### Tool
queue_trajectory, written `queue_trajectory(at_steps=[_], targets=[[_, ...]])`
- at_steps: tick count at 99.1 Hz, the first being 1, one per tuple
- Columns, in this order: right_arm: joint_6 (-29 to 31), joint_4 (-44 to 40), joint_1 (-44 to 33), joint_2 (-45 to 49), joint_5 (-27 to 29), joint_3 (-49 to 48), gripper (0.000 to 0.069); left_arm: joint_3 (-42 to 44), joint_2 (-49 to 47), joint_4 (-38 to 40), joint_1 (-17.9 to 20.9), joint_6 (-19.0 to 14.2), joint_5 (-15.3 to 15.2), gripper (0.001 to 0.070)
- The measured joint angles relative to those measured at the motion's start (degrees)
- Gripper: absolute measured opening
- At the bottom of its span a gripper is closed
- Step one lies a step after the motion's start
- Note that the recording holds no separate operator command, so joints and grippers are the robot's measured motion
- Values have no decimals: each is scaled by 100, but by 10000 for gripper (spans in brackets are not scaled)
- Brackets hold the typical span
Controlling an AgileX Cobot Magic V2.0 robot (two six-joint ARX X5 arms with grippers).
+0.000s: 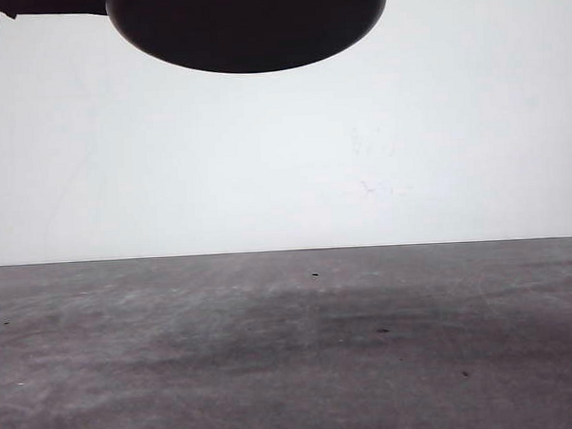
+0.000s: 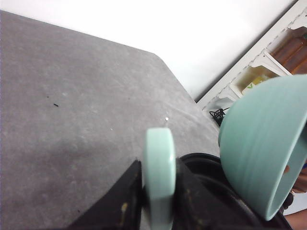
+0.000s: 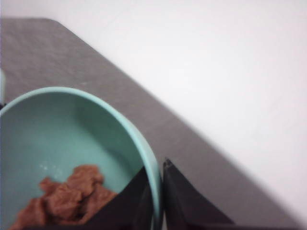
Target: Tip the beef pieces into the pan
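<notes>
1 pan (image 2: 225,191), 1 teal bowl (image 2: 259,143), beef pieces (image 3: 67,196) uncountable

Landmark: pan (image 2: 225,191).

- Worktop (image 1: 292,347) beyond pan: bare grey surface, only small specks; wide free passage across it up to white wall (image 1: 284,158).
- Directly over pan: teal bowl (image 2: 261,143) tilted, mouth toward pan, blocks approach from above on that side.
- Pan handle (image 2: 159,172) clamped between left pincer (image 2: 158,201) jaws; no access there.
- Bowl rim pinched by right pincer (image 3: 156,201); beef pieces (image 3: 67,196) heaped inside bowl, near that rim.
- Shelving (image 2: 268,62) past worktop corner, well apart from pan.
</notes>
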Motion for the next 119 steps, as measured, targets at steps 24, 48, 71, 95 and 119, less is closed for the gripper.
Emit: queue_trajectory(at_steps=[24, 48, 71, 95, 119], targets=[[-2524, 793, 807, 0, 892, 0, 18, 173, 15, -122, -4, -24, 116, 62], [-4968, 1360, 1283, 66, 1235, 0, 18, 203, 15, -278, -7, -48, 243, 62], [-6463, 1956, 1491, 72, 1200, 0, 18, 203, 15, -328, -9, -122, 398, 62], [-6857, 2065, 1521, 72, 1084, 0, 18, 203, 15, -385, -9, -131, 426, 62], [-5904, 2114, 1523, 72, 1276, 0, 18, 203, 15, -337, -9, -127, 426, 62]])
